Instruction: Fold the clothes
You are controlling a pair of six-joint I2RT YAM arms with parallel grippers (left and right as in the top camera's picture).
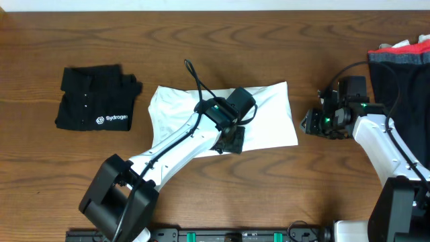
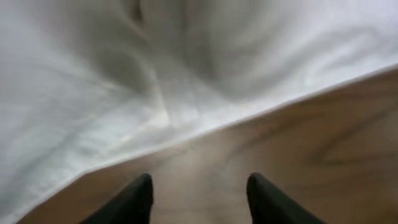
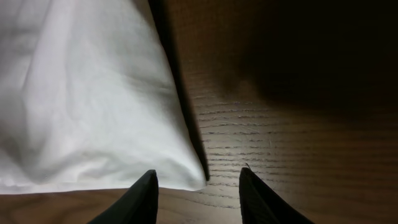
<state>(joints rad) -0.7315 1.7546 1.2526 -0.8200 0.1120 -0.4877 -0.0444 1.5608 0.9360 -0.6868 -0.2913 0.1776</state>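
Observation:
The white T-shirt (image 1: 269, 117) lies partly folded in the middle of the table; its logo patch is hidden. My left gripper (image 1: 232, 142) is open and empty at the shirt's front edge, with bare wood between its fingers (image 2: 199, 186) and the white fabric (image 2: 155, 74) just beyond. My right gripper (image 1: 312, 122) is open and empty just right of the shirt, its fingers (image 3: 198, 183) near the shirt's corner (image 3: 93, 112) without holding it.
A folded black shirt with white "Sydrogen" lettering (image 1: 97, 97) lies at the left. A pile of dark and red clothes (image 1: 403, 67) sits at the right edge, behind my right arm. The table is brown wood (image 1: 67, 168).

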